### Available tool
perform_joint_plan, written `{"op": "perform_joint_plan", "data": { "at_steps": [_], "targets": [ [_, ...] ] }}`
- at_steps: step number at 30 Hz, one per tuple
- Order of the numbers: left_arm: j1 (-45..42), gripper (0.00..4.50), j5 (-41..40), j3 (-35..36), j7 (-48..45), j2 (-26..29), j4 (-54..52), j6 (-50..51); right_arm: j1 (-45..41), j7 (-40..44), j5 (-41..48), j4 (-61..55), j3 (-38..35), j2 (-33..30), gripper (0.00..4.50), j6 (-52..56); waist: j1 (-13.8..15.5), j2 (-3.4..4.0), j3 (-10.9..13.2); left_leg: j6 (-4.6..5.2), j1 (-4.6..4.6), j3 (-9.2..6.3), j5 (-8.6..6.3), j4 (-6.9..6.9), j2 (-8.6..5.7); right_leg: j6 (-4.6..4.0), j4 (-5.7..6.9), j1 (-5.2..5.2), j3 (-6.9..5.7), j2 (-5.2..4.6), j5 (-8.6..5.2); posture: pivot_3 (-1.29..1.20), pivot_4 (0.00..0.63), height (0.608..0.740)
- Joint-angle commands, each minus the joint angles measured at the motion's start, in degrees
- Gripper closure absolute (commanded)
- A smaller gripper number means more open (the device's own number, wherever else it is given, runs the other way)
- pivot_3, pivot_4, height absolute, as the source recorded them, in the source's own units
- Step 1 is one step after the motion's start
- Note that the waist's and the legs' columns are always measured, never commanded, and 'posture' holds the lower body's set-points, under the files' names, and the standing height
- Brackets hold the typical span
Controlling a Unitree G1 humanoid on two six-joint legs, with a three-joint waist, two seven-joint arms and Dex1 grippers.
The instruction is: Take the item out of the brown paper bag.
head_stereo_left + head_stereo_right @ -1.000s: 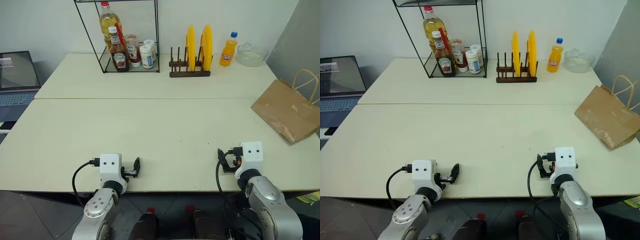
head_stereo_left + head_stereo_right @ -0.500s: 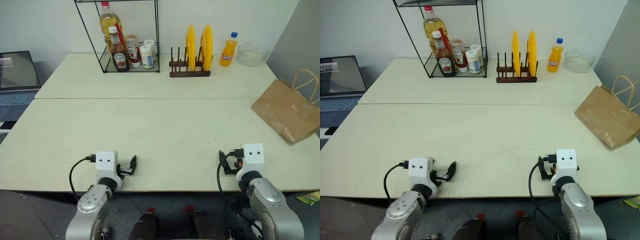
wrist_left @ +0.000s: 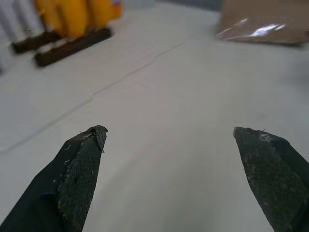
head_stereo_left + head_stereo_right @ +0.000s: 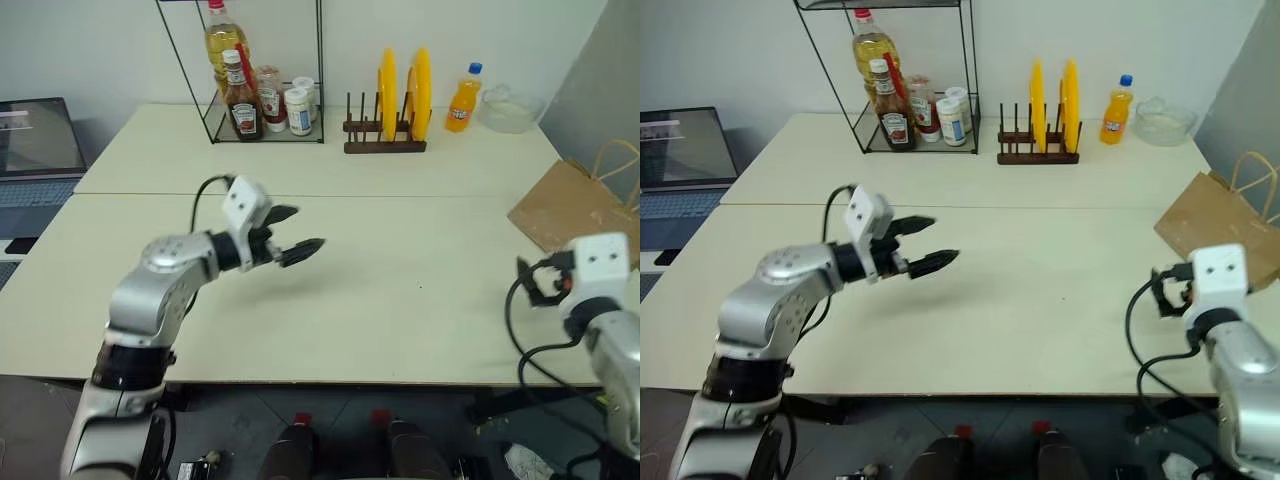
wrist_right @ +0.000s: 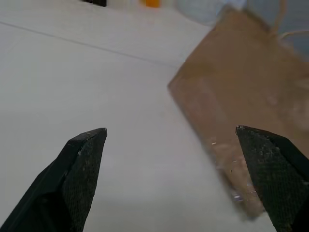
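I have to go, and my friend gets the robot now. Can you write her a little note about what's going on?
Left gripper: open, empty, up over the middle of the table, pointing toward the bag side.
Right gripper: open, empty, near the table's right front, facing the brown paper bag.
Bag: lying flat at the table's right edge, handles at its far end. Nobody is touching it.
Item: can't be seen.
Done: nothing yet.
Left: reach the bag, open it, take the item out.
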Motion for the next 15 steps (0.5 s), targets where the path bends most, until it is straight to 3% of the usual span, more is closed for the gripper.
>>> {"op": "perform_joint_plan", "data": {
  "at_steps": [1, 4, 8, 15],
  "targets": [
    [-7.05, 0.01, -0.16, -5.07, -6.67, -2.78, 3.64, -2.67, -6.07, 4.15, 1.64, 4.76, -3.81, -8.40, 0.00, 3.06, -0.35, 0.01, 0.01, 0.00, 0.00, 0.04, 0.00, 0.02, 0.00, 0.00, 0.02, 0.01, 0.01, 0.00, 0.00, 0.00, 0.150, 0.740],
    [-12.80, 0.01, 1.62, -9.13, -11.58, -6.74, 9.49, -7.30, -11.83, 9.72, 2.47, 15.62, -2.38, -17.82, 0.00, 2.47, -0.43, 0.03, 0.05, 0.02, 0.00, 0.16, 0.00, 0.04, -0.02, 0.00, 0.02, 0.00, 0.05, 0.00, 0.00, 0.00, 0.150, 0.740],
    [-17.35, 0.01, 2.70, -11.08, -15.51, -10.67, 15.62, -11.12, -20.04, 14.97, 1.85, 33.76, 1.86, -25.69, 0.00, -2.81, -0.45, 0.00, 0.07, 0.04, -0.02, 0.21, 0.01, 0.01, 0.00, 0.00, 0.00, 0.01, 0.02, 0.01, 0.00, 0.00, 0.150, 0.740],
    [-21.30, 0.01, 3.43, -10.89, -18.28, -15.01, 22.01, -13.77, -36.44, 26.11, -2.99, 62.24, 16.84, -30.91, 0.00, -14.24, -0.65, 0.08, 0.13, 0.04, -0.08, 0.39, 0.01, 0.08, 0.00, 0.02, -0.01, -0.06, 0.14, -0.04, 0.02, 0.00, 0.150, 0.740]
  ]
}}
